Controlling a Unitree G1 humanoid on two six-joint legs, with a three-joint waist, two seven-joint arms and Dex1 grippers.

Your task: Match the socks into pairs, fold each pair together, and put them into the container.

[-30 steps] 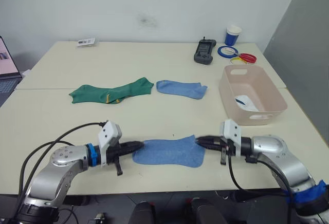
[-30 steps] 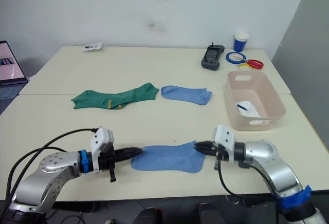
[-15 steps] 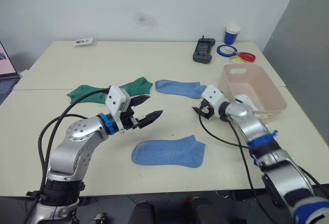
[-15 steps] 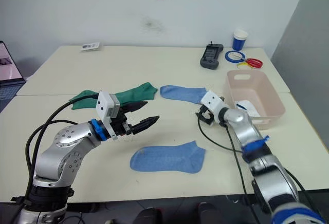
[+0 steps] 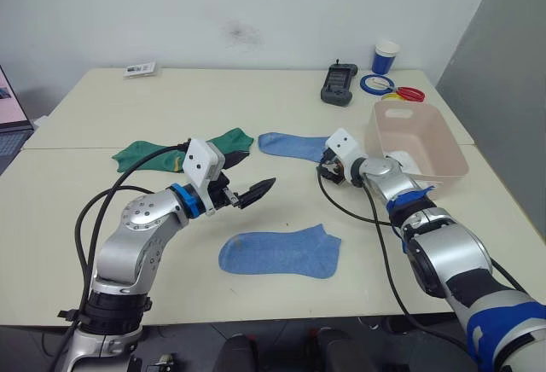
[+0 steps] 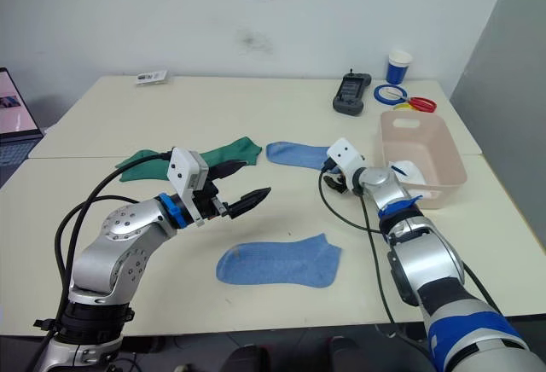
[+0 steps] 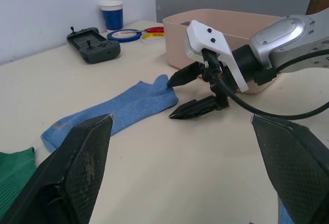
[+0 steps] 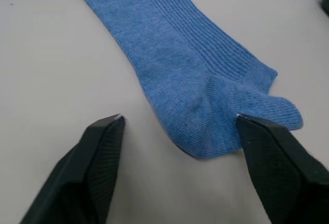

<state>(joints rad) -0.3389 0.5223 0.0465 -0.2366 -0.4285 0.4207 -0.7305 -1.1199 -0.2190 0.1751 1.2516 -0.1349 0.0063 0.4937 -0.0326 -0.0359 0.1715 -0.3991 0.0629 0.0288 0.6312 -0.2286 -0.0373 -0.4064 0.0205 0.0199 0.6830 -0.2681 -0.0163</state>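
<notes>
Cream worktop [image 5: 128,99] against a plain white wall. Both claws have lifted off the near-edge blue sock [image 5: 280,252]. The right claw [image 7: 186,94], spread, now sits at the far blue sock's [image 5: 294,144] end, probably touching it. The left claw [image 5: 247,176] hovers open. The container [image 5: 418,146] sits by the right edge.

Two cream tables [image 5: 102,210] pushed together before a white wall [image 5: 153,14], grey panel [image 5: 503,73] alongside.

The light blue sock [image 8: 195,75] is seen as soft ribbed knit cloth, matt, and the table [image 5: 256,107] as a smooth, matt cream surface. The container [image 5: 422,146] is made of smooth, faintly glossy pink-beige plastic, and the 2 right fingers [image 8: 97,172] show a black woven-textured finish.
</notes>
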